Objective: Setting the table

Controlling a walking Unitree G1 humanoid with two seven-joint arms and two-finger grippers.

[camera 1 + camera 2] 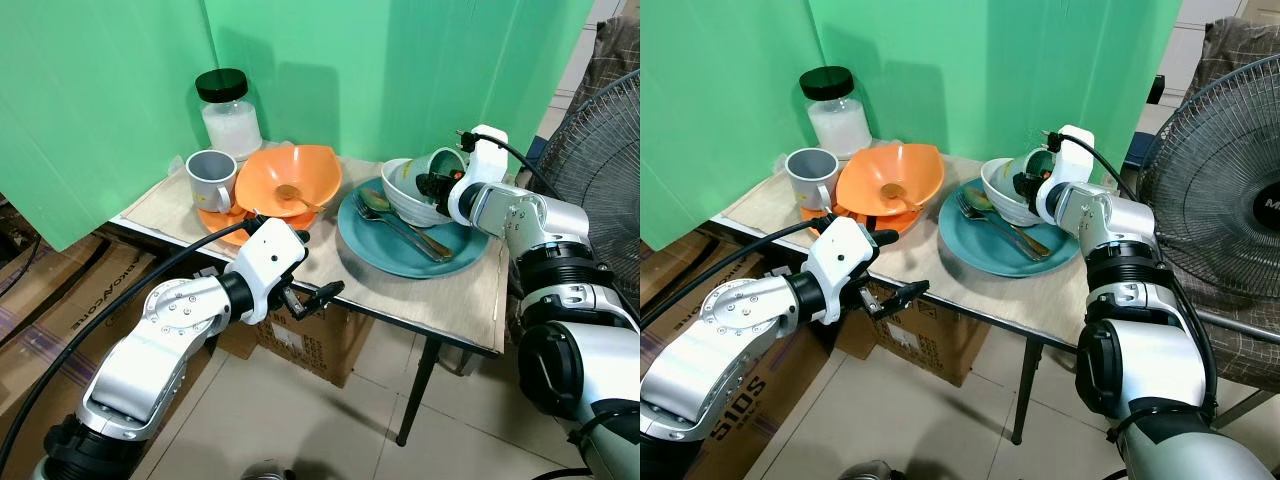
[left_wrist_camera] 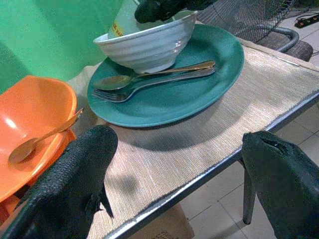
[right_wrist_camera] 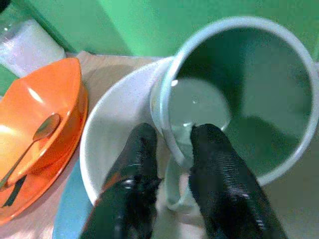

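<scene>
Right gripper (image 3: 172, 149) pinches green mug (image 3: 239, 94) in white bowl (image 1: 412, 196).

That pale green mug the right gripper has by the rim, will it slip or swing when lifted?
The pale green mug looks glazed, so probably slippery. The right gripper pinches only one wall, so it may pivot. It tilts inside the white ribbed bowl, likely knocking it.

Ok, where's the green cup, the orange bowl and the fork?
green cup (image 3: 239, 94), right wrist view, on its inside wall
orange bowl (image 1: 300, 170), left eye view, on its inner side
fork (image 2: 144, 88), left wrist view, on its handle near the prongs
</scene>
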